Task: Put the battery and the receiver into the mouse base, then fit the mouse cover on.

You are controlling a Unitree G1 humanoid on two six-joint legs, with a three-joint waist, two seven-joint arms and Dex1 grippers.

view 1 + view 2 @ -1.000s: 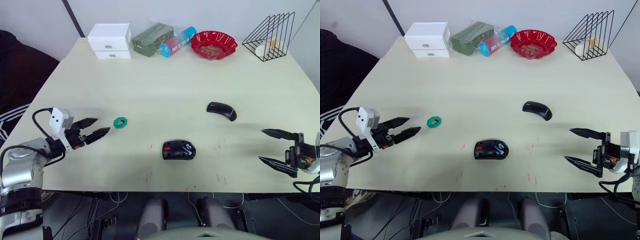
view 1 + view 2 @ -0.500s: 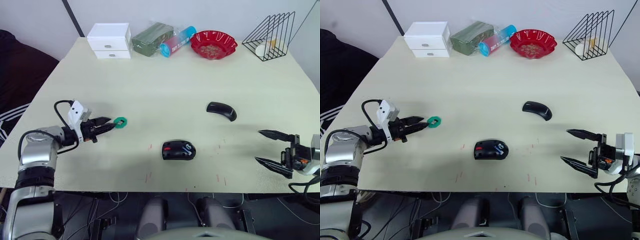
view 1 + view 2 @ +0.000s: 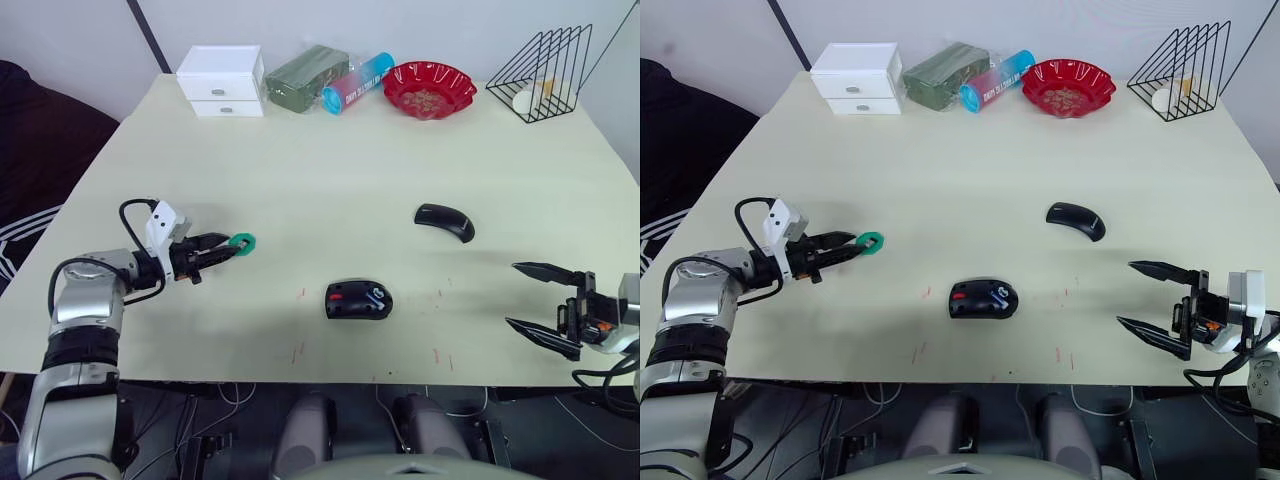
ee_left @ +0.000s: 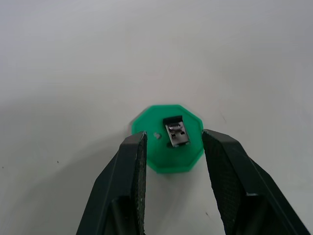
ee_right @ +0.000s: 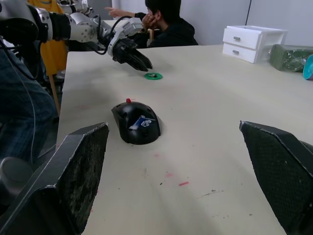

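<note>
The black mouse base [image 3: 358,300], with a red patch and a white-blue mark on top, lies near the table's front middle. The plain black mouse cover [image 3: 443,221] rests to its right and further back. A green octagonal disc [image 4: 168,139] holds the small metal receiver [image 4: 176,132] upright. My left gripper [image 3: 234,246] is open, its fingers flanking the disc's near edge. My right gripper [image 3: 512,294] hangs wide open at the front right, well clear of the mouse base. The battery is out of view.
Along the back edge stand a white drawer box [image 3: 220,80], a green pack [image 3: 305,75], a blue-pink tube [image 3: 357,82], a red bowl [image 3: 428,88] and a black wire rack [image 3: 540,72]. A person [image 5: 166,22] sits beyond the table's left side.
My left gripper has moved right, up to the green disc, and its fingers have narrowed around it. My right gripper has drifted slightly toward the front edge, still open.
</note>
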